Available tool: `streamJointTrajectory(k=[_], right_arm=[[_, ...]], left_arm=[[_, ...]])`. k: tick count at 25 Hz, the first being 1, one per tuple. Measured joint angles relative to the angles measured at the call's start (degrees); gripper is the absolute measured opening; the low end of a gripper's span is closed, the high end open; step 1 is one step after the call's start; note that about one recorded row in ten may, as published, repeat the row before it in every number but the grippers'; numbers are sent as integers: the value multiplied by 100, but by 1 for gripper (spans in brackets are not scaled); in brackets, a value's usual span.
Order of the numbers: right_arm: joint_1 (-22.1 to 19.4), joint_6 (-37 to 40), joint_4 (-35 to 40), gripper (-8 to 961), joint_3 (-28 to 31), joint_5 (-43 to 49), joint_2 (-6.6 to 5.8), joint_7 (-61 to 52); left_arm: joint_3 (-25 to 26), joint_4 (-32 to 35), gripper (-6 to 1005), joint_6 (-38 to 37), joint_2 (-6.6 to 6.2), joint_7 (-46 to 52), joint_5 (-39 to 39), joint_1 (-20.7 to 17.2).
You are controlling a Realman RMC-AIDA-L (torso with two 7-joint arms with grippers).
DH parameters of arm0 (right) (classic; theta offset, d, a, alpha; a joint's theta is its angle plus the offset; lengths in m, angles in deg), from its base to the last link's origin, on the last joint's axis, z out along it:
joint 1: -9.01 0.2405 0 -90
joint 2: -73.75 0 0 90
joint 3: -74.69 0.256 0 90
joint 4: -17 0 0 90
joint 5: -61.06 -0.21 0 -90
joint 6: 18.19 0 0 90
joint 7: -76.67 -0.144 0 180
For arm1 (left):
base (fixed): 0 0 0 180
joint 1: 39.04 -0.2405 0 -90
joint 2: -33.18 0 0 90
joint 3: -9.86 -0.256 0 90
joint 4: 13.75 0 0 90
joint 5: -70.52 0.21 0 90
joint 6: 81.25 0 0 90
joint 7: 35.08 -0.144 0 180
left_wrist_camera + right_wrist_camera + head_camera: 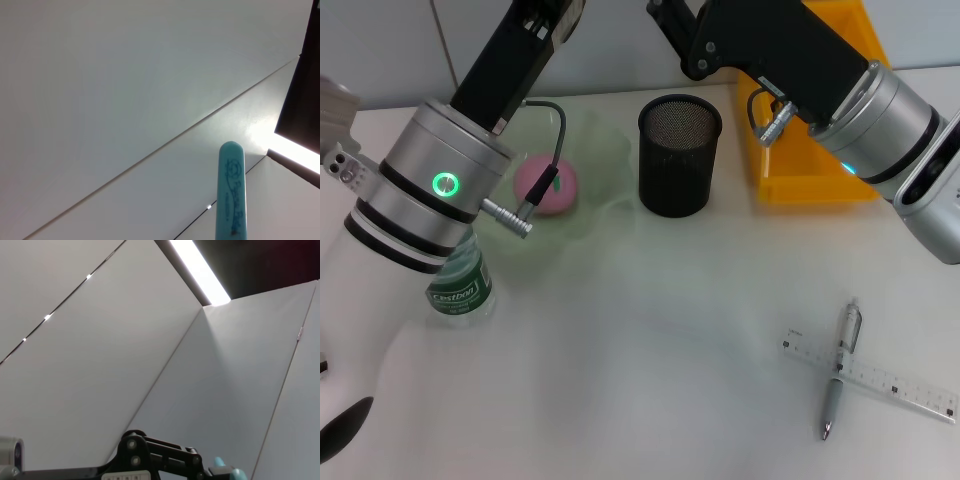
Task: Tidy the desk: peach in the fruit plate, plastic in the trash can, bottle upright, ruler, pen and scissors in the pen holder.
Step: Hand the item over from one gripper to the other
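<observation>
Left arm (430, 190) over upright bottle (460, 280); pen (840, 370) across ruler (870, 377).

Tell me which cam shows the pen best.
Head view: the pen lies in full on the table, crossing the ruler. Both wrist views point up at wall and ceiling panels and show none of it.

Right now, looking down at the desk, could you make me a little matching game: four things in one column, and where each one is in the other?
Things:
1. peach
2. pen
3. bottle
4. pen holder

Places:
A. standing under the left arm
B. lying across the ruler
C. in the green plate
D. between the plate and the yellow bin

Pairs: 1-C, 2-B, 3-A, 4-D
</observation>
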Motion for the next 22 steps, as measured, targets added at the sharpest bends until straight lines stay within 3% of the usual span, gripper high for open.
streamJointTrajectory(k=[7,9,22], right_arm=[[0,0,0,256,1,-1,0,0],[0,0,0,199,0,0,0,0],[-9,0,-1,188,5,-2,-1,0]], left_arm=[[0,0,271,0,0,0,0,0],[0,0,271,0,0,0,0,0],[-33,25,272,0,0,0,-1,-4]])
